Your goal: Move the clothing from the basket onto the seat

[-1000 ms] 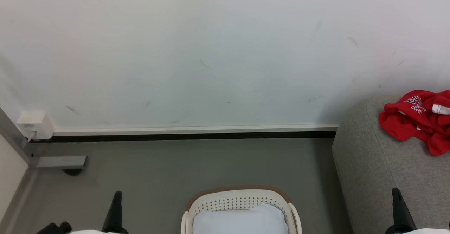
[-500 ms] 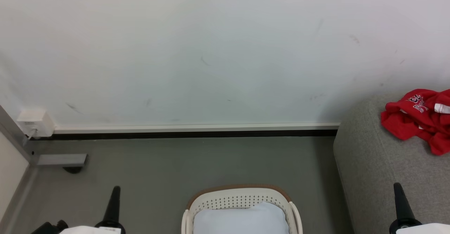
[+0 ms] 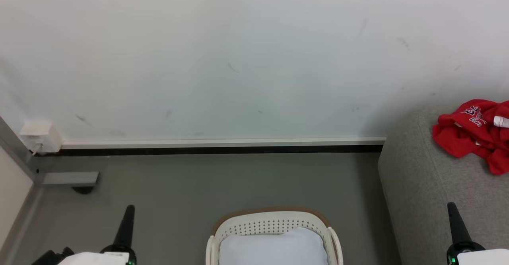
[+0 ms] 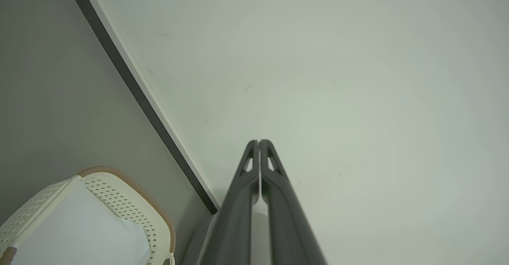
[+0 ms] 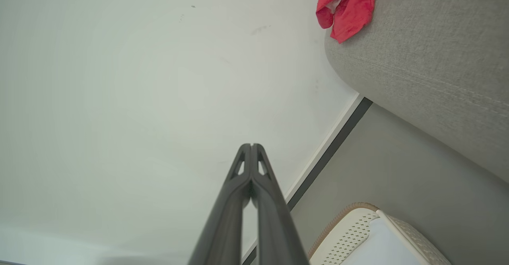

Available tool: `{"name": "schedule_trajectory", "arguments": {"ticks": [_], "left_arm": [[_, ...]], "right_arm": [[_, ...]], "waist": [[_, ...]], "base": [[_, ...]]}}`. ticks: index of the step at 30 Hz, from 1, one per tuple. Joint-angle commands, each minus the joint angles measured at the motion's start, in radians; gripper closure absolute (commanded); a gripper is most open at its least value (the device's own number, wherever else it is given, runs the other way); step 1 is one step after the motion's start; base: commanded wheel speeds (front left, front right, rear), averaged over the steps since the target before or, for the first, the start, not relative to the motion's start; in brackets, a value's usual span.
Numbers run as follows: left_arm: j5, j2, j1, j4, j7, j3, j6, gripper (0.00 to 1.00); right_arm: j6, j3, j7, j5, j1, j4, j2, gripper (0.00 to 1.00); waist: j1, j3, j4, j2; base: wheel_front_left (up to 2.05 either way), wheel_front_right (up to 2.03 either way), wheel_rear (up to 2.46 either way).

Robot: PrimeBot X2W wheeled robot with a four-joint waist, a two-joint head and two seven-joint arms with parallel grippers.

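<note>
Clothing: a crumpled red heap lying on the seat, well apart from the basket.

The basket stands on the floor and holds a pale pad. Whether any garment lies beneath it cannot be told.

Left end effector and right end effector: fingers pressed together, carrying nothing.

Judgement: the fabric is light, limp and not fragile. Pinch a raised fold, and expect trailing cloth that may snag on the basket's perforated side.

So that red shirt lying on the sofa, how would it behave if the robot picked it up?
Probably floppy: the red shirt lies crumpled in folds on the sofa, so it would drape and hang. Likely light, since it looks like thin fabric. Unlikely to slide on the textured upholstery.
</note>
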Motion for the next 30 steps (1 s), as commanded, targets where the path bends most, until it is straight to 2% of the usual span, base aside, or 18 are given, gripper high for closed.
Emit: {"name": "schedule_trajectory", "arguments": {"ticks": [1, 30], "left_arm": [[-0.025, 0.008, -0.016, -0.010, 0.003, 0.004, -0.006, 1.00], [-0.253, 0.009, -0.036, -0.019, 0.064, 0.025, -0.014, 1.00]], "right_arm": [[-0.002, -0.004, 0.004, 0.023, -0.018, -0.011, -0.011, 1.00], [-0.002, -0.022, 0.065, 0.260, -0.036, -0.026, -0.012, 1.00]], "waist": [[-0.0001, 0.000, 0.000, 0.0000], [-0.0001, 0.016, 0.007, 0.0000]], "base": [[0.00, 0.00, 0.00], [0.00, 0.00, 0.00]]}}
